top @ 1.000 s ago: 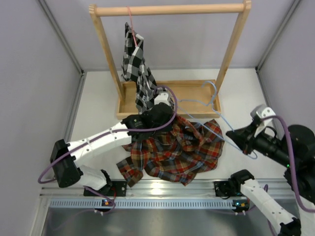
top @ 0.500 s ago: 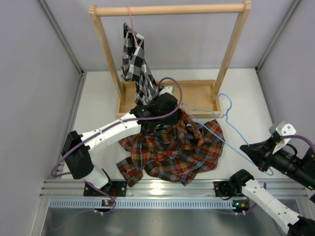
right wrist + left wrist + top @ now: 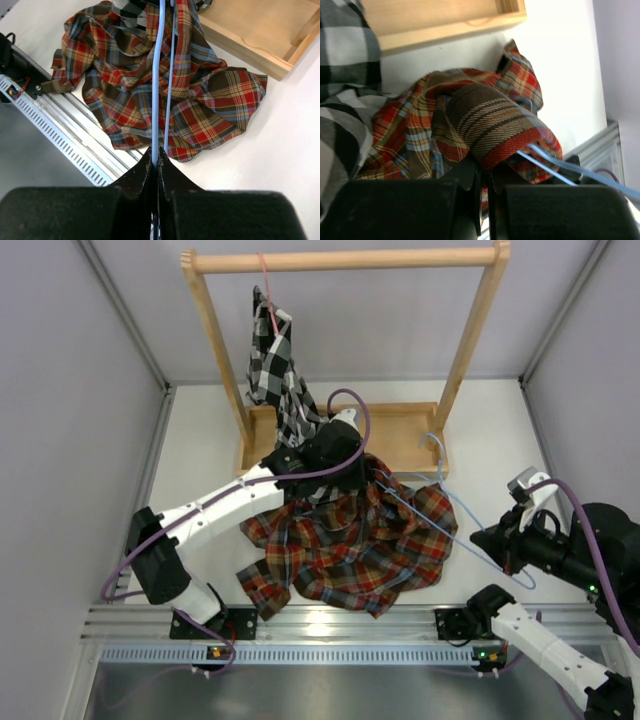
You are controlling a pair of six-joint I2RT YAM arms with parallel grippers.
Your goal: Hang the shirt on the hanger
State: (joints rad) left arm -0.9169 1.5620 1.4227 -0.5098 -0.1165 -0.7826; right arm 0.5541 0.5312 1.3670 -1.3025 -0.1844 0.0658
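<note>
Threading is the step in hand, by my judgement. Your left claw (image 3: 484,172) is pinched on a thick rolled fold of the red, orange and dark blue plaid soft-fabric shirt (image 3: 350,545). It holds that fold raised in front of the base tray of the wooden rack (image 3: 400,430). The rest of the shirt lies crumpled on the white surface (image 3: 200,460) between the two arms.

Your right claw (image 3: 156,159) is pressed together on the near end of the thin light-blue wire hanger (image 3: 155,100), holding it out across the shirt. In the left wrist view the far end of the wire reaches the raised fold and passes under its edge. Whether it sits inside an opening of the garment cannot be told.

Finding: no shoulder of the shirt looks seated on the wire yet. The next move calls for you to hold the fold high and open while the right arm feeds the wire deeper along its own line, without snagging cloth.
</note>
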